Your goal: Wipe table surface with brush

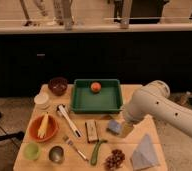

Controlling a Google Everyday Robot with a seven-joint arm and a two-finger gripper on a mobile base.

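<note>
The brush (pixel 69 121), with a long white handle and a small round head, lies slanted on the light wooden table surface (pixel 71 162), left of centre. My white arm comes in from the right and bends down over the table's right half. My gripper (pixel 124 128) hangs well above the table at its end, next to a blue-grey sponge (pixel 113 127) and well to the right of the brush. It is open, and I see nothing in it. The arm partly hides it.
A green tray (pixel 79 102) holds an orange fruit (pixel 95 86). A dark bowl (pixel 58 85), white cup (pixel 41 99), orange bowl (pixel 43 129), green cup (pixel 32 150), metal cup (pixel 55 154), fork (pixel 76 147), brown block (pixel 91 131), green-handled tool (pixel 96 151), grapes (pixel 115 159) and grey napkin (pixel 143 152) crowd the table.
</note>
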